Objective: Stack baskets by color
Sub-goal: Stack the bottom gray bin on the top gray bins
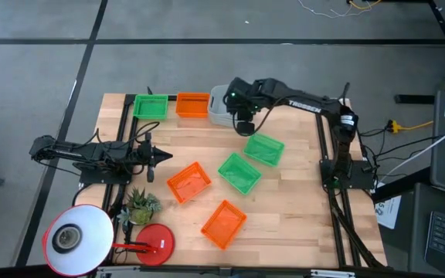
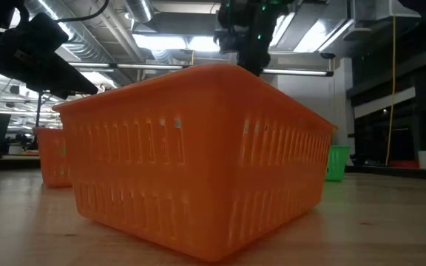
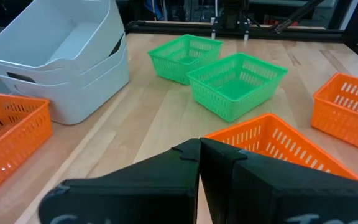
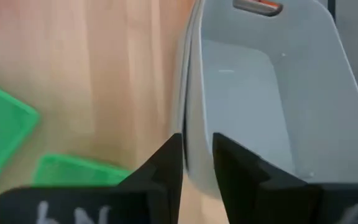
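My right gripper (image 1: 243, 123) hangs over the far middle of the table, part open at a light grey basket (image 4: 260, 93). That basket (image 3: 55, 34) sits tilted in the grey ones nested below it (image 3: 79, 87). A green basket (image 1: 151, 106) and an orange one (image 1: 192, 104) stand in the far row beside them. Two more green baskets (image 1: 264, 149) (image 1: 239, 172) and two orange ones (image 1: 188, 182) (image 1: 223, 224) lie scattered mid-table. My left gripper (image 1: 159, 157) waits shut at the left side. My right gripper straddles a side wall of the top grey basket, at its rim, one finger inside and one outside. The fingers come from above, slanting down. The basket rests tilted in the grey ones under it.
A white lamp (image 1: 76, 238) with a round red base (image 1: 154, 242) and a small potted plant (image 1: 139, 205) stand at the near left corner. In the low view, the nearest orange basket (image 2: 198, 155) fills most of the picture. Bare wood lies near the right edge.
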Controlling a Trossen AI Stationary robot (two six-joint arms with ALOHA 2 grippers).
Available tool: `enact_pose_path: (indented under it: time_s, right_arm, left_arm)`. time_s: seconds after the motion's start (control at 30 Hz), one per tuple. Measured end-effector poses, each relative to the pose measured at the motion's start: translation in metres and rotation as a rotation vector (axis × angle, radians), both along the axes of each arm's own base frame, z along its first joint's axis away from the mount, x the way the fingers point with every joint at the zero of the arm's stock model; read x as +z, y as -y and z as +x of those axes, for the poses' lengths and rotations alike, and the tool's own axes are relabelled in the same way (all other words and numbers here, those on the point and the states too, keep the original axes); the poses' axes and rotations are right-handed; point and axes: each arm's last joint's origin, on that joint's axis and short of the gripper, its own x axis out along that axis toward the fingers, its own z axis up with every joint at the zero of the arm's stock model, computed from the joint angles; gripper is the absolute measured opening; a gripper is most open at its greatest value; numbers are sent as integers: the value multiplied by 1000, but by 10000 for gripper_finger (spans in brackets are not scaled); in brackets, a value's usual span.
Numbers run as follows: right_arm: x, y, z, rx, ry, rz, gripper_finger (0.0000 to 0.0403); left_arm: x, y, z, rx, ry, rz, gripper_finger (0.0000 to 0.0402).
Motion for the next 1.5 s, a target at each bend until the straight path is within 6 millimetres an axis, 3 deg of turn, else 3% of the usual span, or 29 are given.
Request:
enact_pose_path:
  time_s: [0.2, 0.47, 1.5]
  right_arm:
    - [-26, 7, 19, 28, -8, -10, 87]
    - [-55, 12, 28, 36, -151, -80, 87]
    - [-48, 9, 35, 150, -98, -131, 87]
  left_arm:
    - [0, 0, 0, 0, -1, 0, 0]
    - [0, 0, 0, 0, -1, 0, 0]
    - [-1, 0, 0, 0, -6, 1, 0]
